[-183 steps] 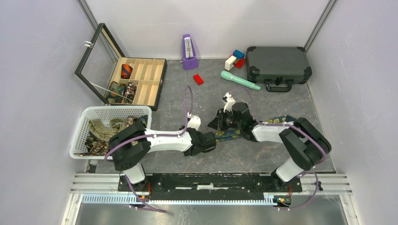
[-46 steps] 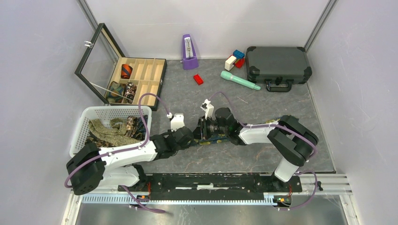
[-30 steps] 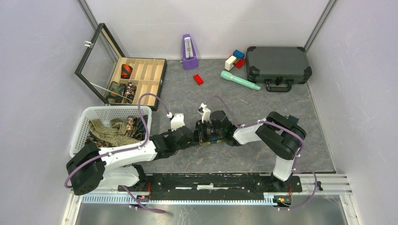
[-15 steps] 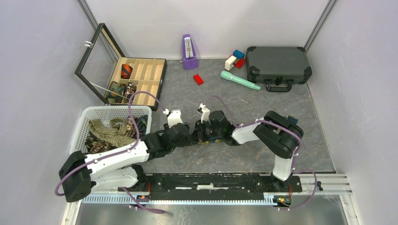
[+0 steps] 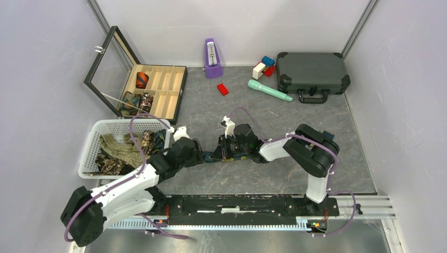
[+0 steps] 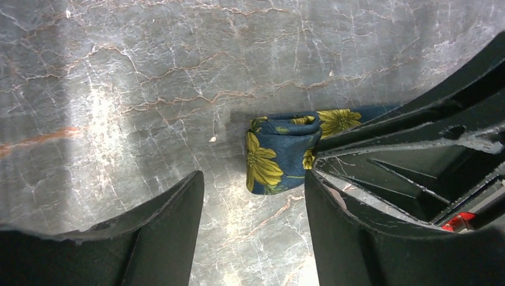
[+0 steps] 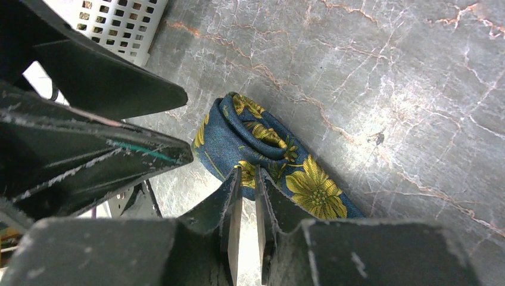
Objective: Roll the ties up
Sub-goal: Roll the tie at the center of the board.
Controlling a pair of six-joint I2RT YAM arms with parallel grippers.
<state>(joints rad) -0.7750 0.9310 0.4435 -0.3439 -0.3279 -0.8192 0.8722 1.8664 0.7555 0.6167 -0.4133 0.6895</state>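
Left gripper (image 6: pixel 253 176) is backing off twd 8 o'clock, jaws wide, empty; right gripper (image 7: pixel 247 173) is pinching tie (image 7: pixel 268 140) roll. We're judging fabric soft, slippy; grip coil's sides.

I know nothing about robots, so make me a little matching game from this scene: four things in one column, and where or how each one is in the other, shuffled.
Things:
1. left gripper
2. right gripper
3. white basket
4. purple metronome

Place or state:
a. stands by the back wall
b. pinched shut on the blue flowered tie
c. jaws apart, holding nothing
d. holds a heap of loose ties

Pairs: 1-c, 2-b, 3-d, 4-a
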